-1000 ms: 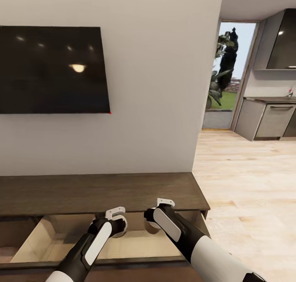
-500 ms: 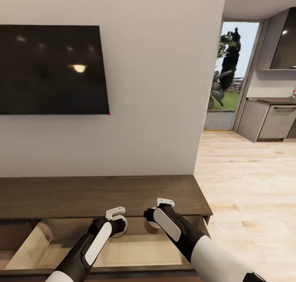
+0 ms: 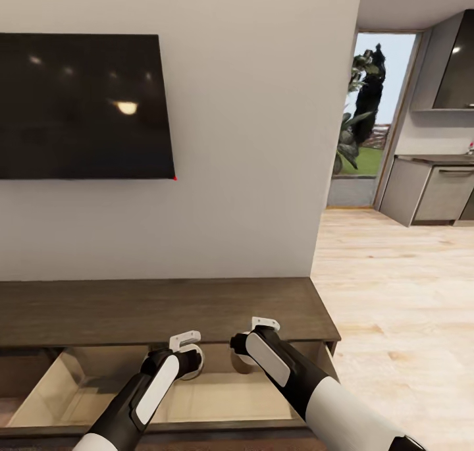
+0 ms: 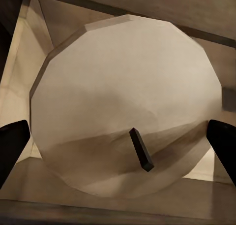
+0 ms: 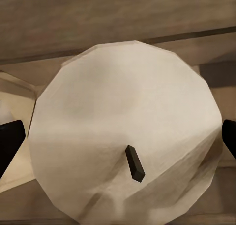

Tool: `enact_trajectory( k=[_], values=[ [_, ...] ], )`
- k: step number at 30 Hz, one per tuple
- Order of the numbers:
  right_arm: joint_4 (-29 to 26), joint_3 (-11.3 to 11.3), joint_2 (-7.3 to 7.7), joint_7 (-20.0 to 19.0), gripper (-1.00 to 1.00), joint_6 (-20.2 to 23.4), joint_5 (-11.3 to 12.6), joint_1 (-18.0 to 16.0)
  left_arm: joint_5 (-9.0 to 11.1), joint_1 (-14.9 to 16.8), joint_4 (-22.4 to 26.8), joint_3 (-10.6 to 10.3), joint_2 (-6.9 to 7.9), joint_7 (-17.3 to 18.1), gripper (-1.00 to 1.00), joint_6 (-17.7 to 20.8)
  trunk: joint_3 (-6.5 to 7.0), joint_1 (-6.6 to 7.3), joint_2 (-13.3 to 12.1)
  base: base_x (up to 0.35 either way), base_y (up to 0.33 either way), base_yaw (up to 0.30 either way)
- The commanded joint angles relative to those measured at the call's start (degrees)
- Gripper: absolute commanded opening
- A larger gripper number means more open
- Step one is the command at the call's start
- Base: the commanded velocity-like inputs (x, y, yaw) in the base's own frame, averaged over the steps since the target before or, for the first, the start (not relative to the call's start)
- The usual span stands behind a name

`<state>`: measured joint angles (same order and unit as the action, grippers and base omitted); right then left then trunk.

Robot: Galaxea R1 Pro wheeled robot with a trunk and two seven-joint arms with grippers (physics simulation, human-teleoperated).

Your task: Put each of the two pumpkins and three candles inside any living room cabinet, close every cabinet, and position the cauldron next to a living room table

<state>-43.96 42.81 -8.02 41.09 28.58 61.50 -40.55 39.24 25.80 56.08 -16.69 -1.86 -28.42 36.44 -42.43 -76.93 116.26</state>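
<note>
Tan wax fills both wrist views — each arm carries one candle over the open drawer of the cabinet [image 3: 164,306]. My left gripper [image 4: 118,141] has its dark fingertips [image 4: 12,141] pressed on either side of the left candle [image 4: 123,97], its black wick pointing at the camera. My right gripper [image 5: 118,141] clamps the right candle [image 5: 123,121] the same way. In the head view both wrists hang just above the pale drawer floor, side by side, near the cabinet's right end.

I judge this to be the placing step for two of the three candles. The next move calls for lowering each until its base meets the drawer floor, then spreading the fingers and lifting straight out so neither candle tips — the drawer must be pushed shut afterwards.

Much is hard to make out. In the head view my own wrists cover both candles, so I cannot tell how high they hang above the floor. The drawer's near front edge is in view near the bottom of the frame, and its left part lies in shadow.
</note>
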Motion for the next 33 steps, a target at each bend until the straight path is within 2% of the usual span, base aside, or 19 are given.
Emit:
enact_trajectory(
  k=[1,33],
  values=[
    [-0.1,0.2,0.02,0.4,-1.00,0.1,0.3,-0.1,0.6,0.0,0.1,-0.1,0.02,-0.6,-1.00,0.0,-0.24,-0.22,0.4,0.000,0.000,0.000],
    [0.1,0.2,0.05,0.4,-1.00,0.1,0.4,-0.1,0.7,0.0,0.1,-0.1,-0.21,-0.5,-1.00,0.3,-5.99,-7.25,13.3,0.000,0.000,0.000]
  ],
)
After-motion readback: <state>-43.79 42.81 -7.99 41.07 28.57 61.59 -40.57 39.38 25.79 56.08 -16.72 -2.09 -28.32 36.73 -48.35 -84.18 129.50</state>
